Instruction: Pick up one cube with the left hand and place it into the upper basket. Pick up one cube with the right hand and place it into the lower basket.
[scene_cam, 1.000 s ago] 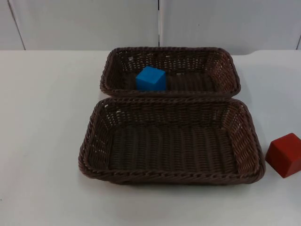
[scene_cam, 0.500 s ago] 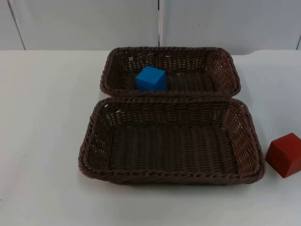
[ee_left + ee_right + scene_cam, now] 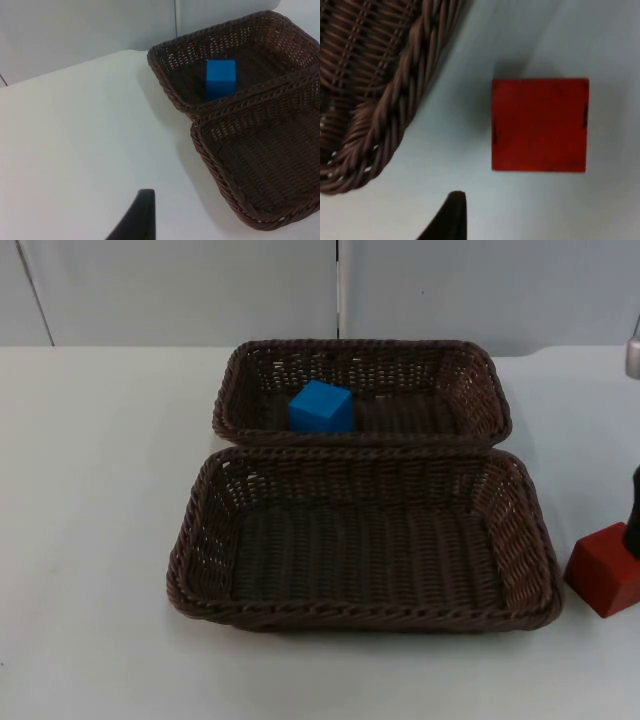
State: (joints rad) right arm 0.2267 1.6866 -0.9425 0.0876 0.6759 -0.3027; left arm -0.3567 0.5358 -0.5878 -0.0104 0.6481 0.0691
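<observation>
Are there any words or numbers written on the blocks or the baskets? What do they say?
None: nothing here can be read.
blue cube: plain faces, no letters or numbers.
red cube: plain red top, no writing.
upper basket and lower basket: bare brown weave, no label or tag.
right gripper: black, above the red cube, no markings to read.

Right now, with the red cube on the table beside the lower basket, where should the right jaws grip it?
Probably from straight above, closing on two opposite flat side faces of the red cube. It sits flat on the white table, apart from the lower basket, with bare table around it. The right gripper hangs over it.
</observation>
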